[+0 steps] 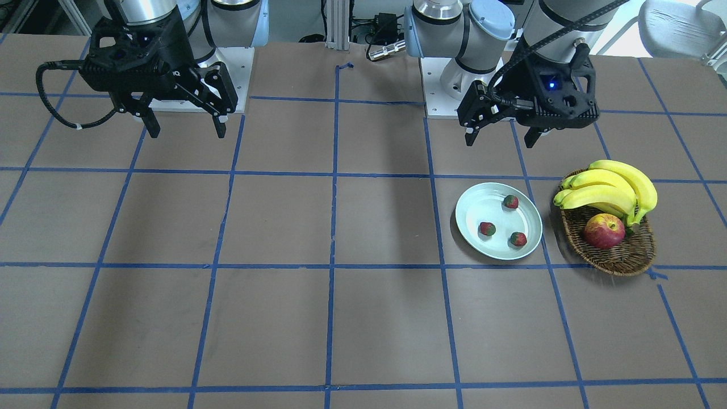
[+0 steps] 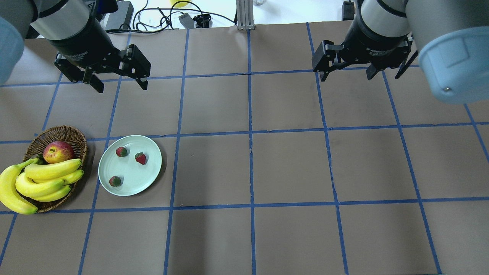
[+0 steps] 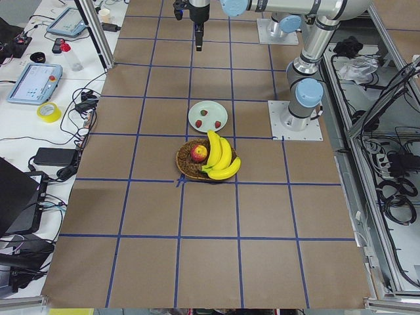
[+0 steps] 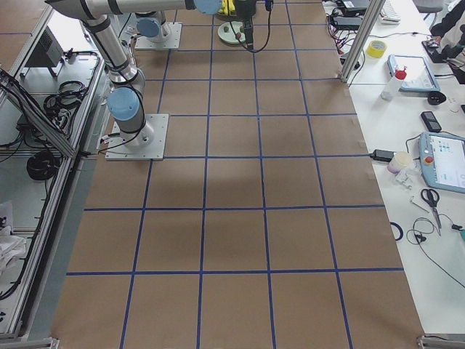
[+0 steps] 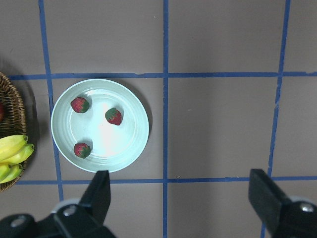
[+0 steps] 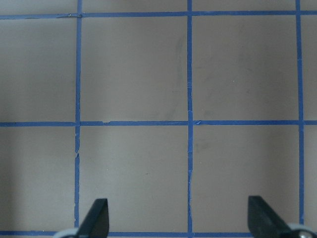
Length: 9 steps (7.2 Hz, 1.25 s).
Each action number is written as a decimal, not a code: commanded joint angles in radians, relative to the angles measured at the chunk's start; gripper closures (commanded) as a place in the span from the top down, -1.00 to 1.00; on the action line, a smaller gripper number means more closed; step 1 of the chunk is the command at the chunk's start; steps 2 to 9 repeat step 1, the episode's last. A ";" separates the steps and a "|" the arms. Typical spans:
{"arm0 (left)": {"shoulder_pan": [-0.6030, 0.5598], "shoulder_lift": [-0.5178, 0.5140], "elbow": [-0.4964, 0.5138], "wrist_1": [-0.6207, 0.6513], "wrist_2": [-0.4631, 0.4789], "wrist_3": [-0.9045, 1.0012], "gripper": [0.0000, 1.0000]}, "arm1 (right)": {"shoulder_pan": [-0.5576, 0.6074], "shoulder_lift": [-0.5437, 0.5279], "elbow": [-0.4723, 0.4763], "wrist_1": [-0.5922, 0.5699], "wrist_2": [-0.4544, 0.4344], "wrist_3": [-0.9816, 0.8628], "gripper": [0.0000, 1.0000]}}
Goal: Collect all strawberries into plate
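Note:
Three strawberries (image 2: 121,151) (image 2: 140,158) (image 2: 115,181) lie inside the pale mint-green plate (image 2: 151,172). They also show in the front view (image 1: 510,201) (image 1: 487,229) (image 1: 517,239) on the plate (image 1: 474,204) and in the left wrist view (image 5: 79,104) (image 5: 114,116) (image 5: 82,150). My left gripper (image 2: 120,85) (image 1: 501,138) is open and empty, raised well back of the plate. My right gripper (image 2: 347,75) (image 1: 186,129) is open and empty, high over bare table on the other side.
A brown wicker basket (image 2: 74,134) beside the plate holds a red-yellow apple (image 2: 58,151) and a bunch of bananas (image 2: 42,179). Blue tape lines grid the brown table (image 2: 290,164). Cables and gear lie along the far edge.

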State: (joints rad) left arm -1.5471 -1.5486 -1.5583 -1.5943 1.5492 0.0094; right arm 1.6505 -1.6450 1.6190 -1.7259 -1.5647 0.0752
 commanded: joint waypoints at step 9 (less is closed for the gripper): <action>-0.001 0.002 -0.019 -0.001 0.002 0.000 1.00 | 0.000 0.001 -0.001 -0.001 0.000 0.000 1.00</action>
